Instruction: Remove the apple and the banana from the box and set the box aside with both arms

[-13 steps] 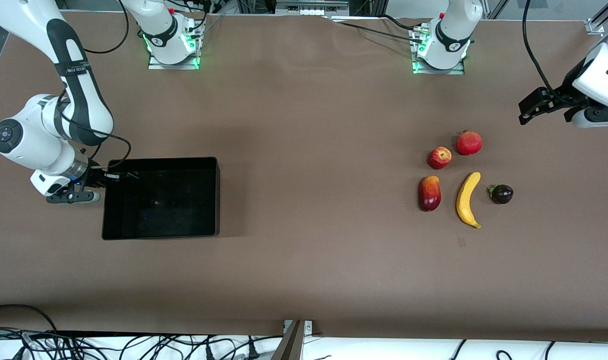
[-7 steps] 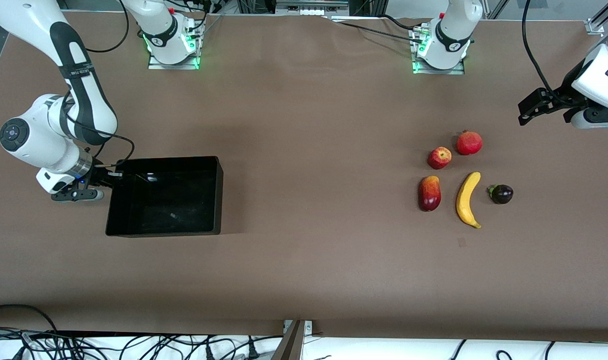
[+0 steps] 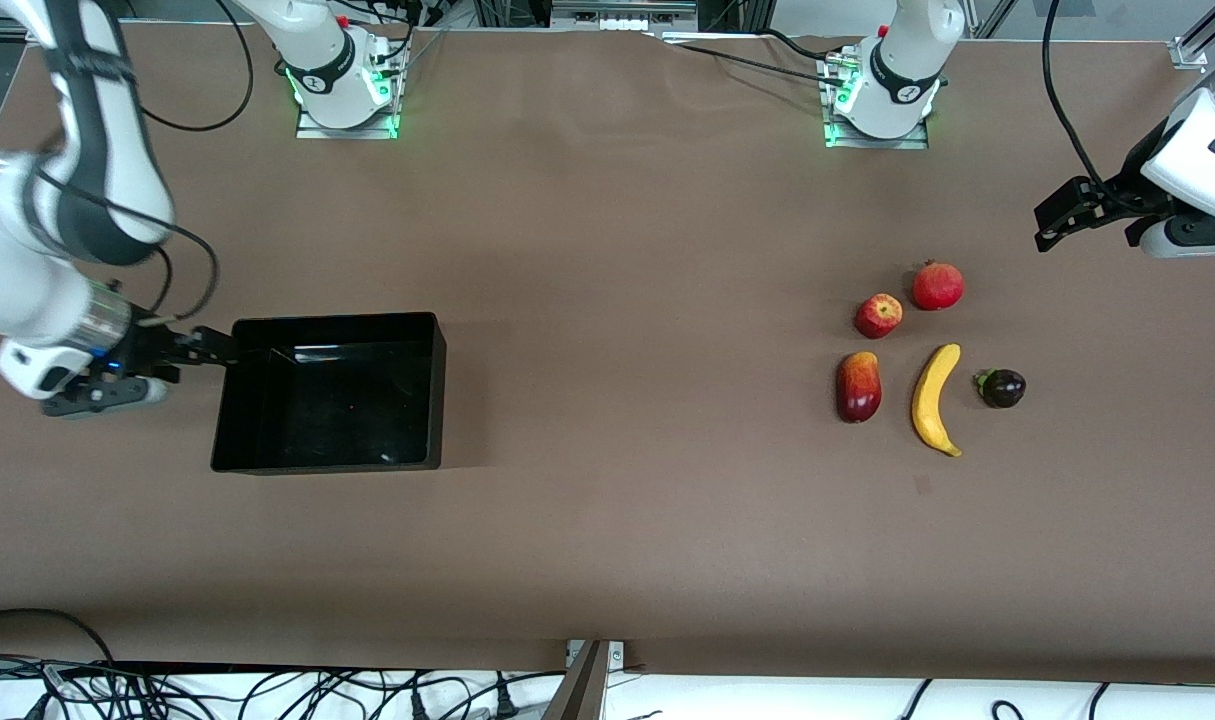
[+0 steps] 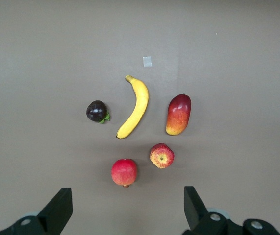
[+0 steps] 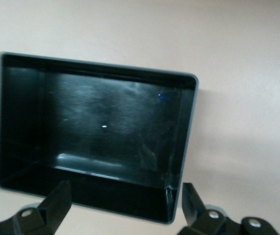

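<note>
The black box (image 3: 327,410) lies on the table toward the right arm's end, empty. My right gripper (image 3: 207,352) is open just off the box's end wall and touches nothing. In the right wrist view the box (image 5: 95,127) lies left of centre past my spread right gripper (image 5: 126,198). The yellow banana (image 3: 935,398) and the red apple (image 3: 878,315) lie toward the left arm's end. My left gripper (image 3: 1057,215) is open and empty above the table beside them. In the left wrist view the banana (image 4: 135,107) and apple (image 4: 162,155) lie ahead of my left gripper (image 4: 125,210).
A pomegranate (image 3: 937,286), a red-yellow mango (image 3: 858,386) and a dark purple fruit (image 3: 1001,387) lie around the banana and apple. A small pale square of tape (image 3: 923,484) lies on the brown cloth nearer the front camera than the banana.
The box slid a little toward the table's middle, then stayed put. My right arm rose and drew back from the box's end wall. The left arm barely moved.
</note>
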{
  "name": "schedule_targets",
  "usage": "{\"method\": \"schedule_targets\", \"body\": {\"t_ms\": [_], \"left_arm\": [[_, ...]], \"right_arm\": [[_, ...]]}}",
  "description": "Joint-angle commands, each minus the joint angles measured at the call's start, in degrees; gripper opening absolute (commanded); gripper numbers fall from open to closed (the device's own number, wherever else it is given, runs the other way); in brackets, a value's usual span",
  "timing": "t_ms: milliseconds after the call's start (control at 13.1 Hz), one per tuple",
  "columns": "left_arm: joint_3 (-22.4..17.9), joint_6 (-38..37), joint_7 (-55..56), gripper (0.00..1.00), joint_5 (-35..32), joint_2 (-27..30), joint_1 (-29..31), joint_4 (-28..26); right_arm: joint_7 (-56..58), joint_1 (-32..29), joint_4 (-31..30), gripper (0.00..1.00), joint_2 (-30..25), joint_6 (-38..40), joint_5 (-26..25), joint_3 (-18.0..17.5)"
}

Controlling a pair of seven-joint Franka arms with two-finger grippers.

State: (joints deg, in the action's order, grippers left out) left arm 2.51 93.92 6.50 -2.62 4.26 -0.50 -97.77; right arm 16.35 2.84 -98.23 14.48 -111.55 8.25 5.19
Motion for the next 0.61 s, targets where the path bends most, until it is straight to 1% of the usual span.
{"method": "schedule_targets", "body": {"t_ms": [0, 153, 229, 382, 535], "left_arm": [[0.21, -1.11, 0.18, 1.00, 0.95, -0.92, -0.38, 1.97], [0.22, -1.20, 0.18, 1.00, 0.95, -0.92, -0.56, 1.97], [0.22, -1.20, 0.18, 1.00, 0.95, -0.92, -0.56, 1.97], [0.22, -1.20, 0.18, 1.00, 0.95, -0.92, -0.56, 1.97], [0.22, -1.20, 0.18, 1.00, 0.95, -0.92, -0.56, 1.97]], "right_arm": [[-1.49, 1.55, 7.07, 1.00, -2.95, 10.18, -4.10, -0.09], [-1.68, 1.56, 7.44, 1.00, -7.43, 15.20, -4.29, -0.09], [-1.68, 1.56, 7.96, 1.00, -8.32, 16.79, -4.38, -0.09], [-1.50, 1.56, 11.11, 1.00, -8.16, 18.12, -4.21, -0.01], [-1.59, 2.17, 11.31, 1.00, -8.16, 18.21, -4.55, -0.01]]}}
